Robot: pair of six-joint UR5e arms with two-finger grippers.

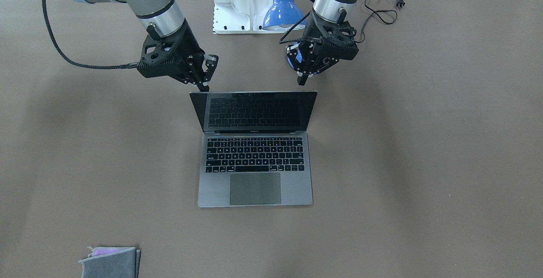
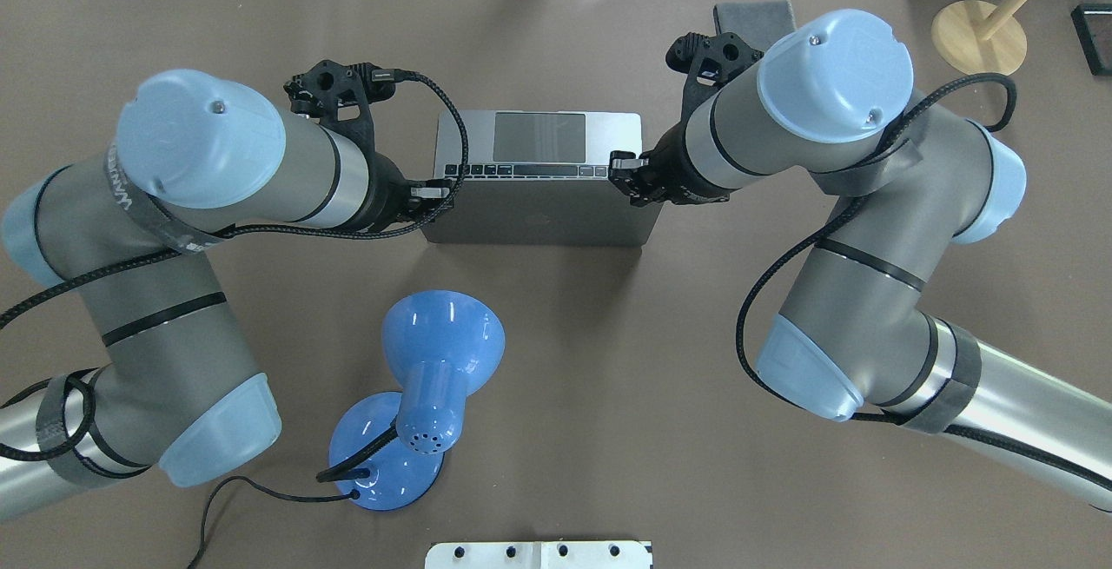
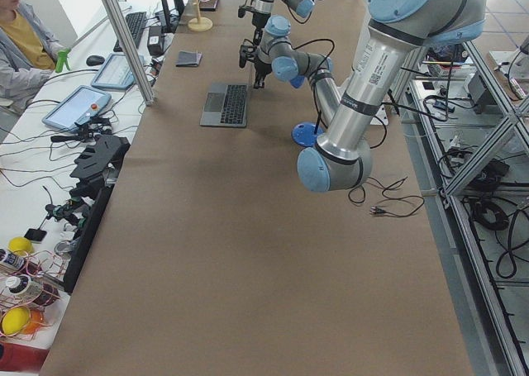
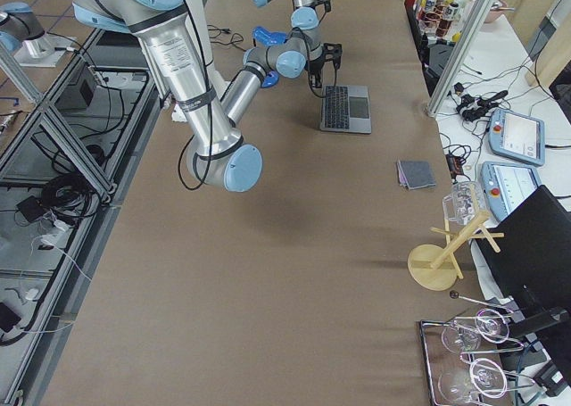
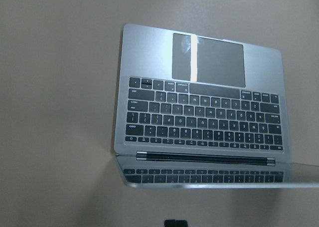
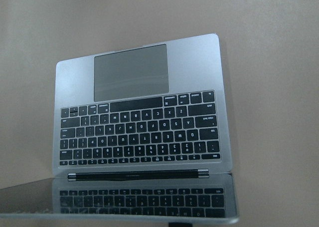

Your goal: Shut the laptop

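Observation:
The laptop (image 1: 254, 172) lies open in the middle of the table, its keyboard towards the operators' side and its dark screen tilted partly forward. Its grey lid back faces the robot (image 2: 539, 213). My left gripper (image 1: 302, 81) is shut and empty, its tip just behind the lid's top corner on that side. My right gripper (image 1: 204, 86) is shut and empty, its tip at the lid's other top corner. Both wrist views look down over the lid's top edge at the keyboard (image 5: 199, 122) (image 6: 139, 132).
A blue desk lamp (image 2: 443, 339) stands behind the laptop near my left arm, its cord trailing on the table. A white base (image 1: 237, 2) sits at the robot's edge. A small folded grey cloth (image 1: 111, 263) lies at the far edge. A wooden stand (image 2: 977, 35) is far right.

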